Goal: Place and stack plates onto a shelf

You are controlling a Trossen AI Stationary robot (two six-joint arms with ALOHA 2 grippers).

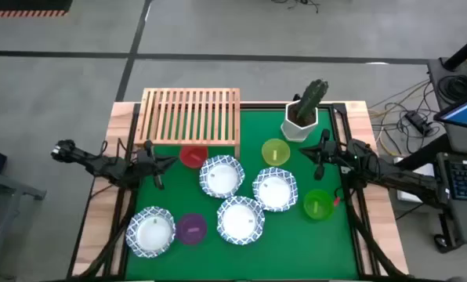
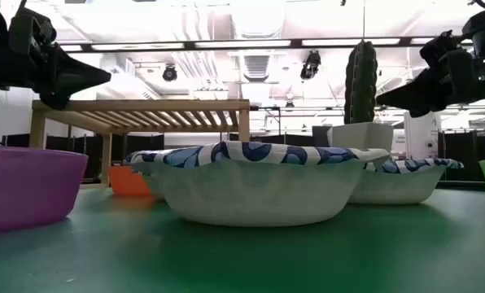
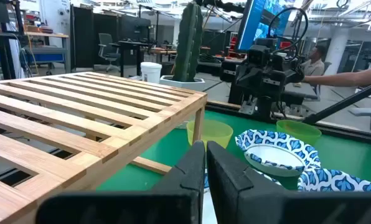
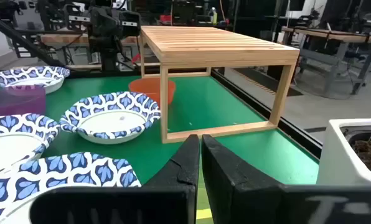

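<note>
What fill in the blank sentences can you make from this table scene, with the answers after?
1. The top of the shelf holds ____ plates.
2. The patterned plates, such as the one nearest the shelf, number ____.
3. The white pot holds a ____.
4. The small dish right beside the front-left patterned plate is ____.

Missing words: no; four; cactus; purple
</note>
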